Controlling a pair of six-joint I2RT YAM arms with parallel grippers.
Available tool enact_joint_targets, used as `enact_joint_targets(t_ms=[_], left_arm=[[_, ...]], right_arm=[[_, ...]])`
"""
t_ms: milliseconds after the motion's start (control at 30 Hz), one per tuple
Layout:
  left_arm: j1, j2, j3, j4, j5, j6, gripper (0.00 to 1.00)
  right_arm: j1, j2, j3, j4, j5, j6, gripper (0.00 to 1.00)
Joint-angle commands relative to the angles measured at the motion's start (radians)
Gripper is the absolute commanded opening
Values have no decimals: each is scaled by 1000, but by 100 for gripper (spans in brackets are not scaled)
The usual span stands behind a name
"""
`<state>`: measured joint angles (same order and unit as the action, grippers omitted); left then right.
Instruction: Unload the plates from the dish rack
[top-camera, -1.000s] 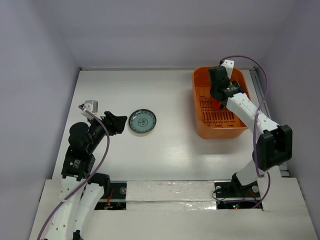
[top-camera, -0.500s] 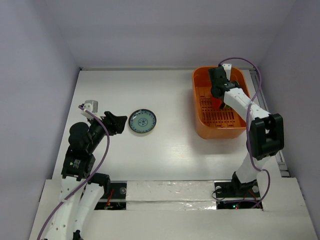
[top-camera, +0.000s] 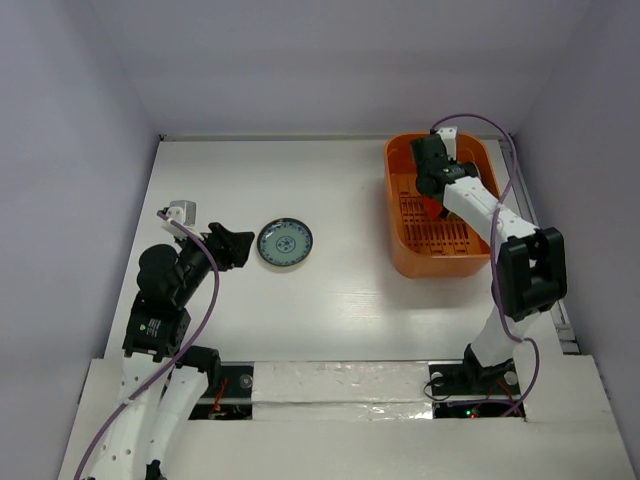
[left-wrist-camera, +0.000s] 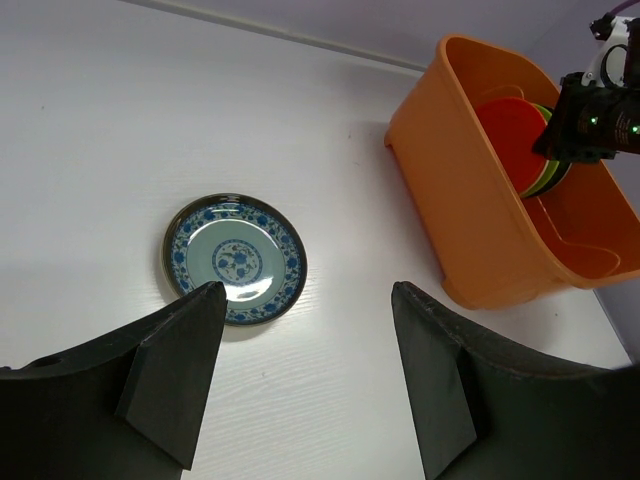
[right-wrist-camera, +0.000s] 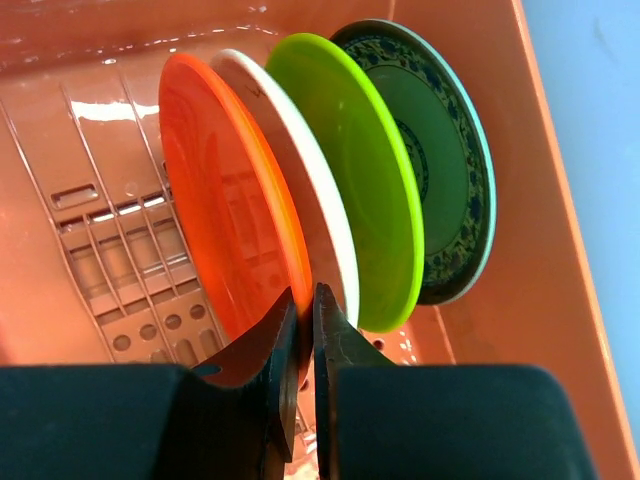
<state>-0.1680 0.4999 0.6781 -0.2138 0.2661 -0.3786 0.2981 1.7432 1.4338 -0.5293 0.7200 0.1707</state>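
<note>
The rack (top-camera: 440, 264) sits at the table's (top-camera: 340, 180) far right, and the right arm reaches down into it. In the right wrist view four plates stand on edge in the rack's slots, packed close together: an orange plate (right-wrist-camera: 215, 200), then a white plate (right-wrist-camera: 300, 170), a lime plate (right-wrist-camera: 365, 180), and a green plate (right-wrist-camera: 450, 170) with a dark patterned rim next to the rack's wall. The right gripper (right-wrist-camera: 304, 296) is at the lower rim of the orange plate, with its fingers drawn almost together so that only a thin slit remains. The plate's edge runs into that slit, so the gripper appears to be pinching it. A blue-patterned plate (top-camera: 285, 243) lies flat on the table left of centre, well apart from the rack. The left gripper (left-wrist-camera: 305, 300) hangs just beside this plate on its left, with its fingers spread wide, grasping nothing and not touching the plate.
</note>
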Motion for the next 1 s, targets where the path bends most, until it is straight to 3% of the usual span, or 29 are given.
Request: enact_joint_targets(t_ms=[0,300,467,667,700,833,933,967], left_arm=[[2,-3,-11,51,15,1,64],[2,-4,-11,50,10,1,64],[2,-3,-11,50,12,0,64],[2,6,-11,48,12,0,62],[2,8,-9,50,12,0,60],[12,15,-8,44,-1,0,43],[12,14,-5,37,-21,-3,28],[12,12,-3,31,-30,-3,18]], right_arm=[[55,-60,59,-3,51,-19,0],[107,-212,125,-73,143,-33,0],[194,-324,143,-83,145,-14,0],[429,-373,27,156,-42,142,0],[446,-364,5,201,-165,168,0],[519,-211,-49,396,-413,298,0],[544,-111,-23,456,-496,383,0],[553,-64,-24,475,-519,404,0]])
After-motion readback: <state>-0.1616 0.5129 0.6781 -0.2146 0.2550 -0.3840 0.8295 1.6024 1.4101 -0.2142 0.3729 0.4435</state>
